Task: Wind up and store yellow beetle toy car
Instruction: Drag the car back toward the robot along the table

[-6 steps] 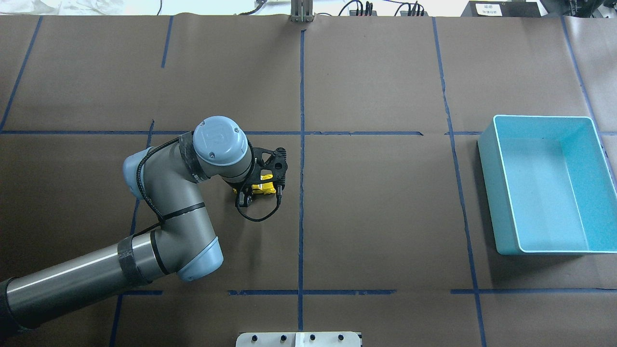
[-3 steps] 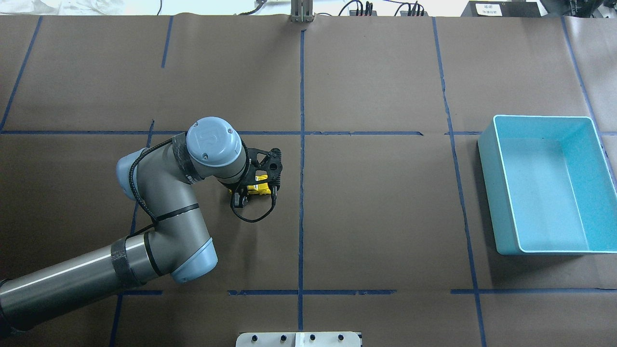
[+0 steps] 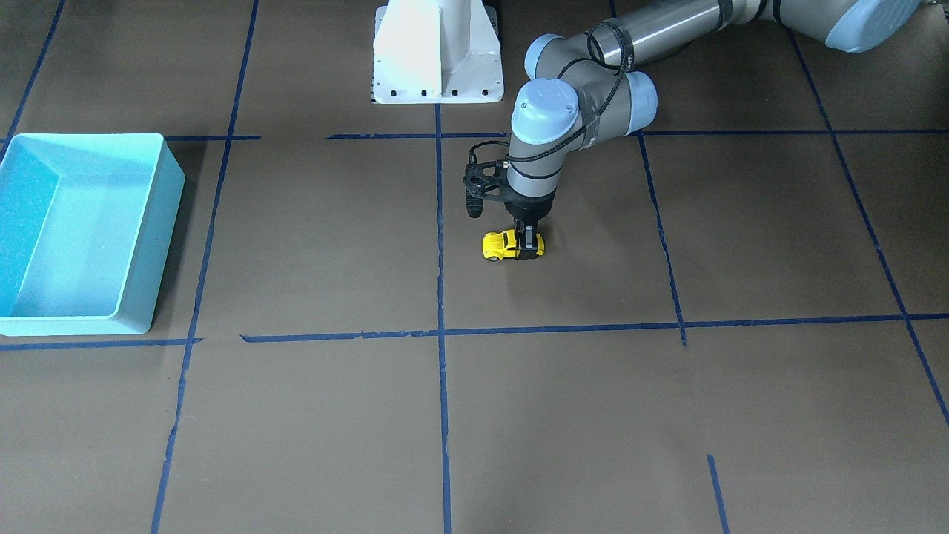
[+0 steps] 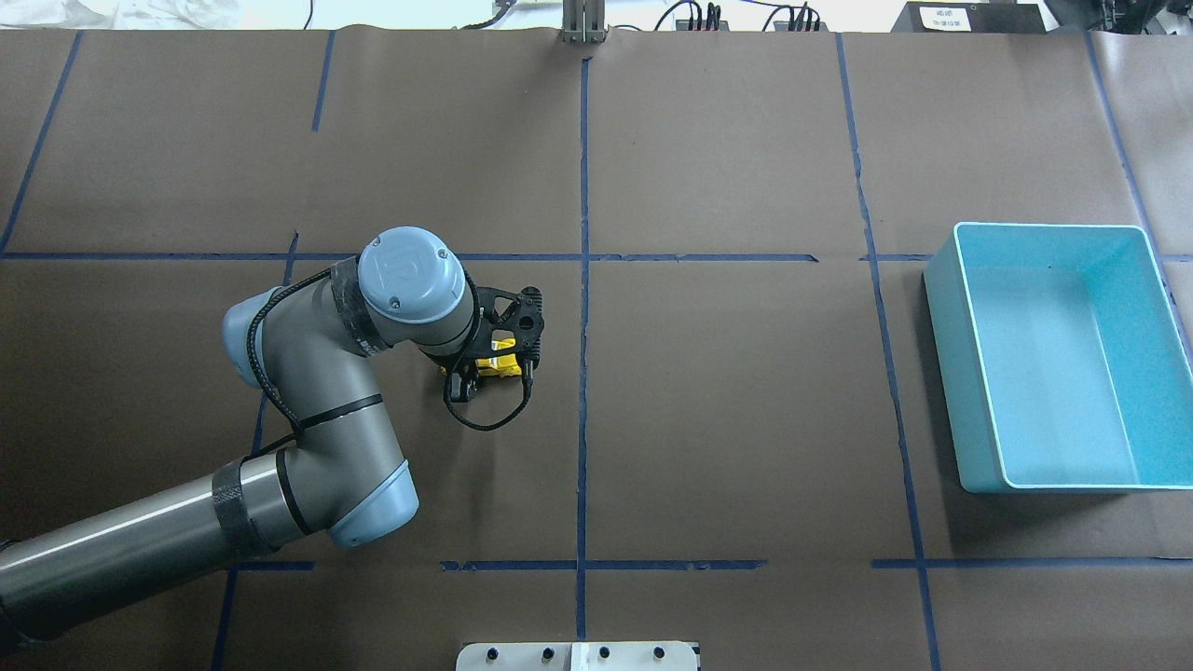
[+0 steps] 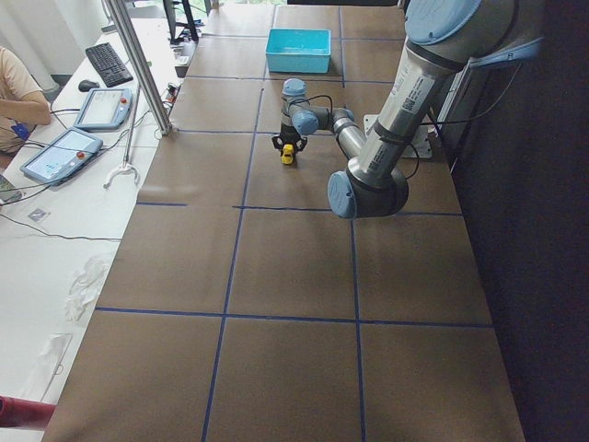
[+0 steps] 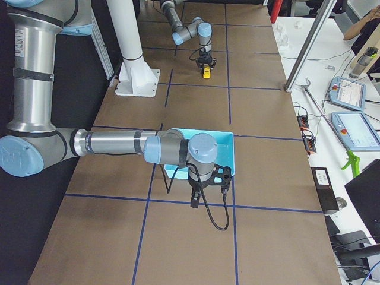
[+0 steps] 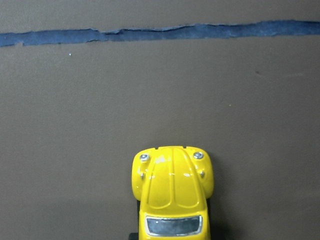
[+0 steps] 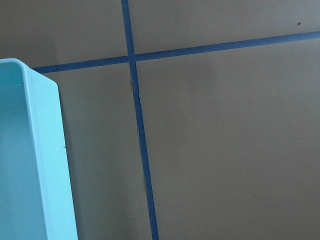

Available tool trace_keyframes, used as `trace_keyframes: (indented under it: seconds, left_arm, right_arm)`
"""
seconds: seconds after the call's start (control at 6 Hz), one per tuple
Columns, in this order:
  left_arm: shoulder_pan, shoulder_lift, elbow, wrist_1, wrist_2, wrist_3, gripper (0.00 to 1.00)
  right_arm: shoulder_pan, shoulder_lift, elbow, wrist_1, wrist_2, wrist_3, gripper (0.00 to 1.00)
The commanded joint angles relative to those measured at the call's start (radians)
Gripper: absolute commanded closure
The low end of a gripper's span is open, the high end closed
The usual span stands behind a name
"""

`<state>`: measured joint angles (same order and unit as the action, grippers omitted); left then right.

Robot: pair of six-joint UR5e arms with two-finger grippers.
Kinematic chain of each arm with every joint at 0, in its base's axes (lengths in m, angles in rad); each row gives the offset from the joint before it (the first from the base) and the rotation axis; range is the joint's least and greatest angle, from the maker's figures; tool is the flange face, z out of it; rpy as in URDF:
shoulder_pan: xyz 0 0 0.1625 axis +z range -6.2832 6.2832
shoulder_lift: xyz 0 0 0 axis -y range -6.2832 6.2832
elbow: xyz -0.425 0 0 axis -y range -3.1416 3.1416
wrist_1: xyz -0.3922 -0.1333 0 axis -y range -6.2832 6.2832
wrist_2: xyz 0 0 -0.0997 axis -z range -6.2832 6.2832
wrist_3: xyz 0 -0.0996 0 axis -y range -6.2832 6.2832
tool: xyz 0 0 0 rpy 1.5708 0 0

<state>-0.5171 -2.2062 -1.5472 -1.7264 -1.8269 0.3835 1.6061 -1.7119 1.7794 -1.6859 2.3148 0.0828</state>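
- While the left gripper (image 3: 527,250) is clamped on the rear of the yellow beetle toy car (image 3: 504,244), the car sits low on the brown paper (image 3: 593,415), near the centre tape line (image 4: 582,419) on the robot's left side.
- Progress (my judgement): the grasp is made and winding is at best under way. Storing is not yet done.
- The turquoise bin (image 4: 941,308) holds nothing visible and lies well apart from the car.
- The right gripper (image 6: 194,200) hangs just beside the bin. I cannot tell whether its fingers are apart or together.
- That parked arm could crowd the drop-off.
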Motion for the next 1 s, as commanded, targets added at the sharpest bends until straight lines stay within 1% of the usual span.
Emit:
trace_keyframes:
  seconds: [0.0,0.5,0.83]
  left_arm:
    - [0.0,0.011,-0.005,-0.005,0.0,0.0,0.98]
    - [0.0,0.014,-0.011,-0.007,0.0,0.0,0.98]
    - [0.0,0.048,-0.033,-0.009,0.0,0.0,0.98]
  right_arm:
    - [0.0,0.0,0.0,0.0,0.0,0.0,0.0]
    - [0.0,0.0,0.0,0.0,0.0,0.0,0.0]
    - [0.0,0.0,-0.002,0.0,-0.002,0.002,0.0]
